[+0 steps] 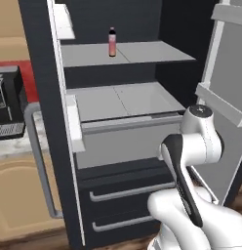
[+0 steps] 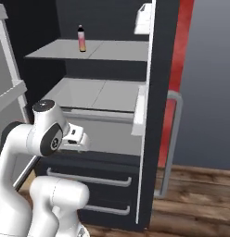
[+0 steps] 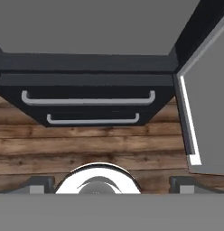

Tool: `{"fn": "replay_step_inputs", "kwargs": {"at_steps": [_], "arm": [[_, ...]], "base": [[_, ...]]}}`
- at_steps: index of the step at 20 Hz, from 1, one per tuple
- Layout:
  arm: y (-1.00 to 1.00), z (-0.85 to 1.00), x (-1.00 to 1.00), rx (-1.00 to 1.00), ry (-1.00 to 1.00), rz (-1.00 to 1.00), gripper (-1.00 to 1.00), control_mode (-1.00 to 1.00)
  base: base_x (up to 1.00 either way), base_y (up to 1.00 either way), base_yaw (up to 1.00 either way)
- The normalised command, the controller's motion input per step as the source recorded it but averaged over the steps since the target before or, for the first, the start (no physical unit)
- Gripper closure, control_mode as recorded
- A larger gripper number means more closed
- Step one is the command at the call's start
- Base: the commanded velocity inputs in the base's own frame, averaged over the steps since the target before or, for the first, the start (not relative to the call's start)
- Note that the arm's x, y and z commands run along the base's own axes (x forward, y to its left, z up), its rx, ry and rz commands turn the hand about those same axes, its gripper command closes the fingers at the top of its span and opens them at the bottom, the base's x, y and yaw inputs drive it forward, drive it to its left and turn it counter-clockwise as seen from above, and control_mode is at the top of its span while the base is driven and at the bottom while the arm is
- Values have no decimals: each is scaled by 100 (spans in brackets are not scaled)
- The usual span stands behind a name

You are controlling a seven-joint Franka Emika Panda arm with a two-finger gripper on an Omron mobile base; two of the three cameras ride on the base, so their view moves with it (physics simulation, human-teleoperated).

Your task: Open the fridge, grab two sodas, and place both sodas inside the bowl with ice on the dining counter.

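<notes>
The black-navy fridge (image 1: pixel 45 97) stands with both doors swung open, showing grey shelves and two lower drawers (image 1: pixel 128 193). One soda, a slim bottle (image 1: pixel 112 42) with a dark cap and a pink-orange body, stands upright on the upper shelf (image 2: pixel 81 39). My gripper (image 3: pixel 111 184) hangs low in front of the fridge and points down at the drawers (image 3: pixel 86 97) and the wood floor. Its fingertips (image 3: pixel 39 182) sit wide apart with nothing between them. My hand (image 2: pixel 76 136) is level with the fridge's lower compartment, far below the bottle. The bowl and the dining counter are out of view.
The left door's grey bar handle (image 1: pixel 40 166) juts toward a black coffee machine (image 1: pixel 8 102) on a marbled worktop over tan cabinets. The right door (image 1: pixel 225 97) carries shelf bins beside my arm. Wood floor (image 2: pixel 195 194) lies in front of the fridge.
</notes>
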Motion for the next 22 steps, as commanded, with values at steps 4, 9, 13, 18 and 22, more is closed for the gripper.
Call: {"fn": "replay_step_inputs", "kwargs": {"at_steps": [4,9,13,18,22], "arm": [[0,0,0,0,0,0,-100,100],[0,0,0,0,0,0,-100,100],[0,0,0,0,0,0,-100,100],[7,2,11,2,-3,1,-100,-100],[42,39,35,10,-23,11,-100,-100]], "base": [[58,33,-15],[72,17,0],[73,44,0],[53,35,1],[0,0,0]]}}
